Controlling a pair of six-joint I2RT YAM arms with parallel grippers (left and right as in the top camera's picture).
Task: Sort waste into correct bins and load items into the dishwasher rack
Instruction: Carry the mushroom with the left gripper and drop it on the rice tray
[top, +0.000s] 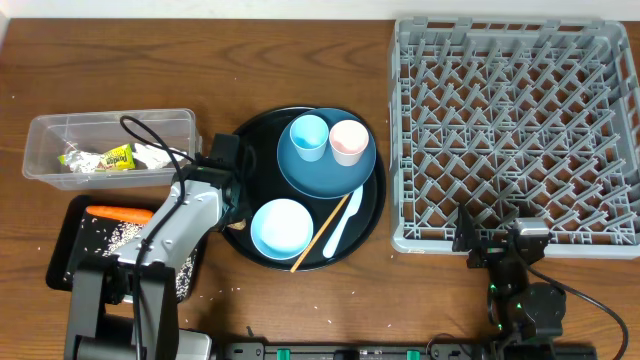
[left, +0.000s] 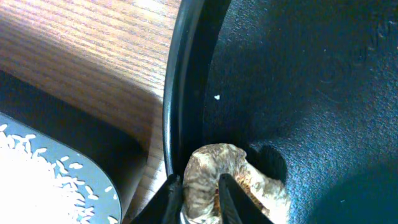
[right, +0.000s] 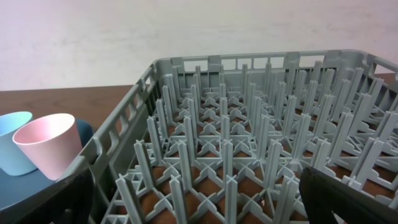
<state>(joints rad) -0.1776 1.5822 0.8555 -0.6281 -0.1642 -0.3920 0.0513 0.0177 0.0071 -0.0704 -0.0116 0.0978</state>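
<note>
Wooden table (top: 100, 60): the left gripper (left: 198, 186) has its fingers (left: 169, 198) narrowly pinching the small brown lump (left: 249, 180), which sits between them against the round black tray (left: 177, 93) rim. The right gripper (right: 199, 199) is spread wide, with the dishwasher rack (right: 249, 62) ahead of it.

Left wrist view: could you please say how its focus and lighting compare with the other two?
Left wrist: brown lump sharp, sheen greys the black tray beside the rice. Overhead: evenly lit and crisp across the rack. Right wrist: pegs sharp, its own fingers dark.
</note>
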